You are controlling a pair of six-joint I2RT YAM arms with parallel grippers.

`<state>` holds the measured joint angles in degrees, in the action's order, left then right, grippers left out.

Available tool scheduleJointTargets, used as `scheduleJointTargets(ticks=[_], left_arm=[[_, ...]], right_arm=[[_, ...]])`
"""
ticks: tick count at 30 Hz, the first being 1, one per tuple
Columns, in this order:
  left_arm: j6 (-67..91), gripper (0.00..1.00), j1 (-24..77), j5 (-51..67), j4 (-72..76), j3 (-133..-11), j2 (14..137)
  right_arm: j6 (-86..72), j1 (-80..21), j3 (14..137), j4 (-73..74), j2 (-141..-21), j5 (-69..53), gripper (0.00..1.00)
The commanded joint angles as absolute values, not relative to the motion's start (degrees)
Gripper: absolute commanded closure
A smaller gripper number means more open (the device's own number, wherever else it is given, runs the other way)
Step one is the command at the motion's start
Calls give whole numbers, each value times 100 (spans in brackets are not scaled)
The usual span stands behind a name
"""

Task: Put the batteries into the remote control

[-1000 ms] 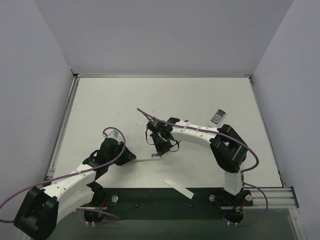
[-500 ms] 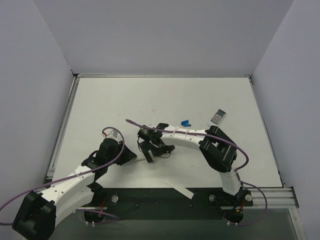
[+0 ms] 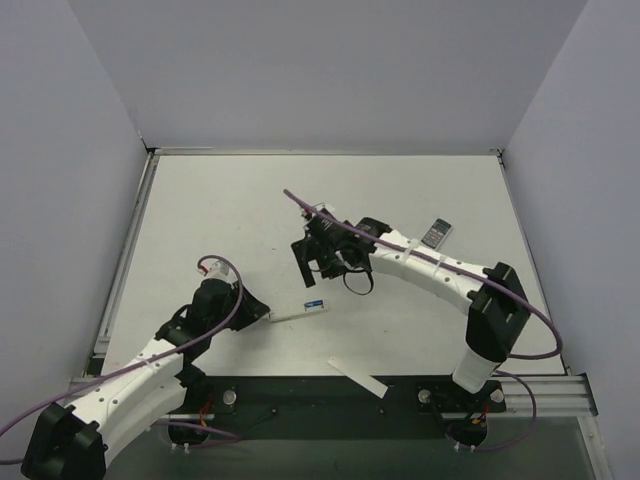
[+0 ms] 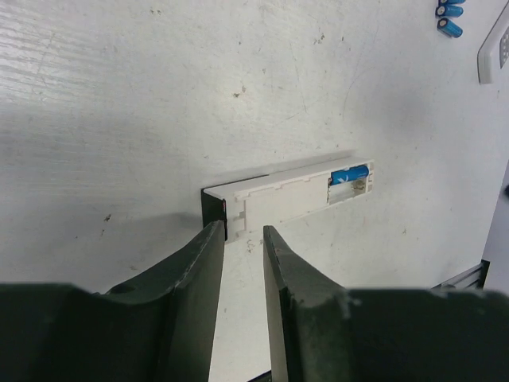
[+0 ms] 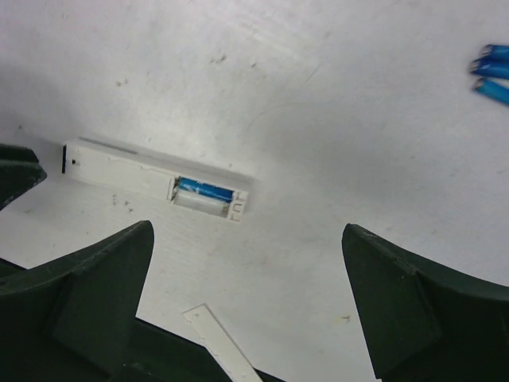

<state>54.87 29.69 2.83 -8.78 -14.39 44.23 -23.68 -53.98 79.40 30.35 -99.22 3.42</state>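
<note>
Remote control [image 3: 292,313] lies on the worktop [image 3: 220,220] just ahead of the left arm, bay open, with one seated battery [image 3: 314,305] at the end nearer the centre. Overhead view: the left gripper [image 3: 258,312] sits at the remote's other end. The right gripper [image 3: 318,265] hangs beyond the bay, carrying nothing. A second remote [image 3: 435,233] lies well apart to the right, and one white strip [image 3: 357,376] (probably the bay cover) rests at the near edge. Left wrist view: the left gripper's jaws are drawn nearly together with nothing in the narrow slit between them. Their tips are just at the dark screen end, and contact cannot be confirmed. Right wrist view: the jaws are spread wide and empty above the bay, where blue fills one slot and the neighbouring slot appears vacant. The loose batteries [image 5: 491,72] lie at the frame's right edge. Count: one slim remote, one seated battery, three loose, one other remote, one strip. For the step in hand, fetching the next battery, take the outermost of the three and close across its middle so its neighbours do not roll. Carry it in parallel to the vacant slot while the left gripper braces the remote.
</note>
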Motion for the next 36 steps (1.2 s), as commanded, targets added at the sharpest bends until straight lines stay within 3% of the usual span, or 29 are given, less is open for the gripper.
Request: scheduleJointTargets(ticks=[1, 8, 12, 23, 27, 36], left_arm=[[5344, 63, 2988, 44, -1352, -1854, 4001], [4861, 54, 2971, -587, -2521, -2776, 3297], [4431, 47, 2962, -1063, -3207, -3531, 2963], [2945, 28, 2962, -2460, -3920, -4272, 2083], [2384, 22, 2962, -2698, -3754, -4166, 1916], [2101, 21, 2839, -2971, -3401, -3770, 1582]], right_arm=[[-1996, -4493, 7945, 3103, -9449, 318, 0], [-1784, -3042, 7928, 2980, -9861, -255, 2], [-1986, -2558, 7954, 2857, -10247, -281, 18], [-2074, -2382, 8244, 2760, -11188, -123, 37], [-1952, -2382, 8314, 2733, -11223, -149, 37], [-1548, -2382, 8604, 2699, -11513, -333, 36]])
